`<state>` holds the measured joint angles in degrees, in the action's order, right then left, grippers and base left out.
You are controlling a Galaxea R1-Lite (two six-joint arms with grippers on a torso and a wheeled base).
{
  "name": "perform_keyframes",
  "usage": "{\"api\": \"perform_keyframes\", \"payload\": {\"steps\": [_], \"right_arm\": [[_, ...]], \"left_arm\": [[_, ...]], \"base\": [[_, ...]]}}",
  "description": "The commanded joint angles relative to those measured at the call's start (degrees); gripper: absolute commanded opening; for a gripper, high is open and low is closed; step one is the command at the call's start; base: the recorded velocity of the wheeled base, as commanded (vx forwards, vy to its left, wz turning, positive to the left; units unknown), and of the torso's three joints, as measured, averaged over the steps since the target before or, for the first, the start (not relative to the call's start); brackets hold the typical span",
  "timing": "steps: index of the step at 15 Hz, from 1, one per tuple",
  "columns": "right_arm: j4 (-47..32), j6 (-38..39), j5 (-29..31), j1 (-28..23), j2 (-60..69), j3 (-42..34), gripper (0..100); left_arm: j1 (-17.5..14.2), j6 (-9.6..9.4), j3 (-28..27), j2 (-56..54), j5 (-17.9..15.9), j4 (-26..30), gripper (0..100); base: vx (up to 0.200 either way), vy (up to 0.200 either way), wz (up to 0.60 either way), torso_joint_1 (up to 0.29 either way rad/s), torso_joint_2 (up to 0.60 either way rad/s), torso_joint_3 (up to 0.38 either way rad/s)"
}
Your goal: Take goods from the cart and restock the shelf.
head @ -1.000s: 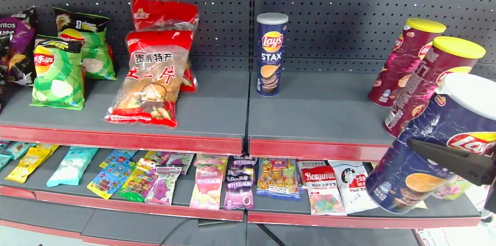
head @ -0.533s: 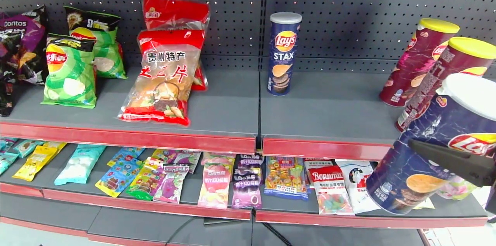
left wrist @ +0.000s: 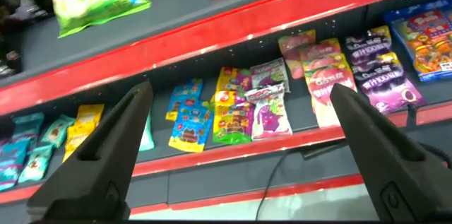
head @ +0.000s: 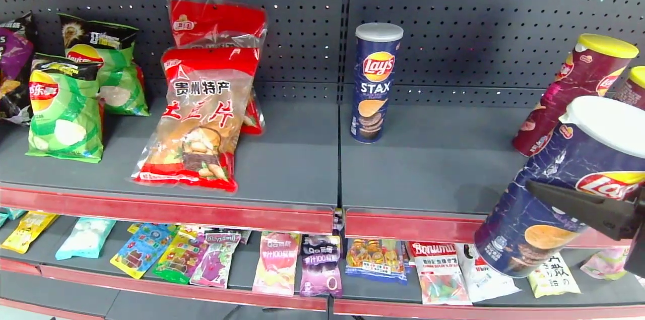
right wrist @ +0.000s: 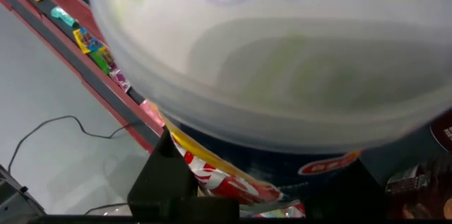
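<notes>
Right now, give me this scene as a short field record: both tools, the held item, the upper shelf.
right tool: shut on the blue chip can, tilted, white lid up, before the shelf's right end
left tool: open, empty, pointed toward the lower shelf's candy packets
upper shelf: green bags, red bags, one upright blue can, maroon cans at the right
free spot: bare shelf between the upright blue can and the maroon cans
</notes>
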<state>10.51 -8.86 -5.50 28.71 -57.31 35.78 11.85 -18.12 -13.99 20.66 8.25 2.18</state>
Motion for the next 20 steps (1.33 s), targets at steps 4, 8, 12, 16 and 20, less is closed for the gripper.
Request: {"api": "perform_keyframes", "payload": {"steps": [4, 8, 12, 16, 20], "right_arm": [[0.04, -0.01, -0.13, 0.12, -0.61, 0.52, 0], [0.04, -0.1, -0.13, 0.12, -0.61, 0.52, 0], [0.04, -2.04, -0.13, 1.79, -0.96, 2.19, 0], [0.48, -2.04, 0.05, 3.37, -4.92, 6.76, 0], [7.25, -2.12, 1.98, 3.37, -9.23, 7.9, 0]], "left_arm": [[0.02, 0.01, -0.24, 0.34, 0.01, 0.02, 100], [0.02, 0.01, -0.24, 0.17, -0.25, 0.02, 100], [0.02, -0.96, 0.02, 0.17, -0.34, 0.02, 100], [0.1, -3.86, -0.51, 1.92, -2.28, 0.02, 100], [0.02, -3.15, -6.13, 12.3, -7.73, -0.25, 100]], "base": [[0.05, 0.0, 0.0, 0.001, 0.0, 0.001], [0.1, 0.0, 0.0, -0.002, 0.0, 0.002], [0.0, 0.0, 0.0, 0.0, 0.0, 0.0], [0.0, 0.0, 0.0, 0.0, 0.0, 0.0], [0.0, 0.0, 0.0, 0.0, 0.0, 0.0]]}}
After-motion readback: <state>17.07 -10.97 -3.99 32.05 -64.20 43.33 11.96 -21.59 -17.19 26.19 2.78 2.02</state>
